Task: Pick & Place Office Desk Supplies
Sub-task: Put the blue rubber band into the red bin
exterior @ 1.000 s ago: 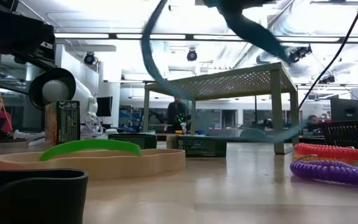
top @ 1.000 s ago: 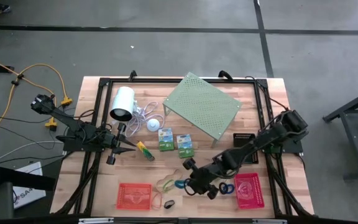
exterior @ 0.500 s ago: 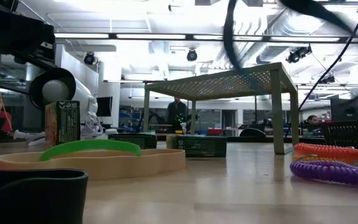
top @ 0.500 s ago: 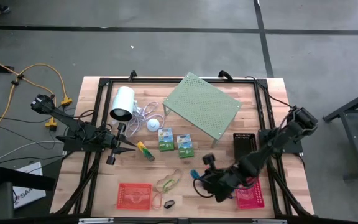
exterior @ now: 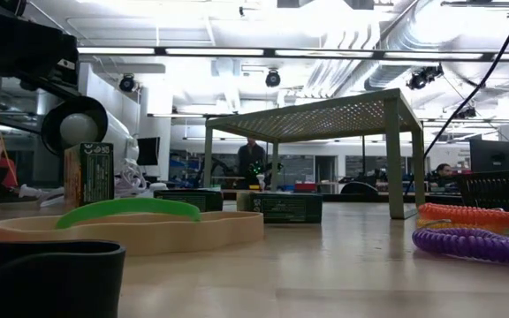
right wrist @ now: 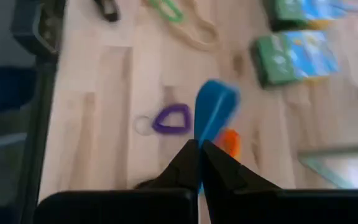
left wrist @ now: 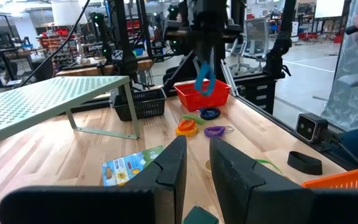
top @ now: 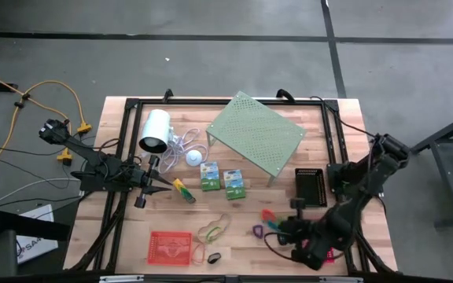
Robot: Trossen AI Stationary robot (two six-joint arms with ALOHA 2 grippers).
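Presently a blue rubber loop (right wrist: 213, 112) is clamped in the right jaws (right wrist: 199, 148) at five o'clock on the surface (top: 234, 216); the left jaws (left wrist: 194, 163) are held slightly apart at nine o'clock.

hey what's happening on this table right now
The right gripper has its jaws shut on a blue band and holds it up near the pink basket at the table's right front. A purple coil and an orange one lie on the wood below. The left gripper waits open on the left side near the yellow-green marker. The red basket, black basket and two green-white boxes sit untouched.
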